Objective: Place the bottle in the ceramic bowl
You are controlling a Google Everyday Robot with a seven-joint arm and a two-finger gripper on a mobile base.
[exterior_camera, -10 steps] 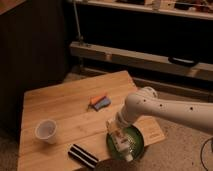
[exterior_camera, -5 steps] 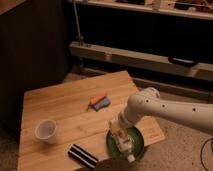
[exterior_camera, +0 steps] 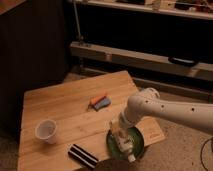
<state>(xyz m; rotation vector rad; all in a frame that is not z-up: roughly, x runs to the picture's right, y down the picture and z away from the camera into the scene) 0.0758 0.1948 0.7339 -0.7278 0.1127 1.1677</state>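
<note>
The green ceramic bowl (exterior_camera: 139, 138) sits near the front right corner of the wooden table (exterior_camera: 60, 105). My gripper (exterior_camera: 119, 130) hangs at the end of the white arm (exterior_camera: 150, 107), just over the bowl's left half. The pale gripper reaches down across the bowl. Its white finger end (exterior_camera: 131, 158) is by the bowl's near rim. I cannot tell whether the gripper is holding a bottle.
A white translucent cup (exterior_camera: 46, 131) stands at the table's front left. A black striped object (exterior_camera: 83, 155) lies at the front edge. An orange and a blue item (exterior_camera: 100, 102) lie mid-table. Dark shelving (exterior_camera: 140, 55) stands behind, and floor lies to the right.
The gripper has stayed over the bowl, with at most a slight shift downward. Nothing else has moved.
</note>
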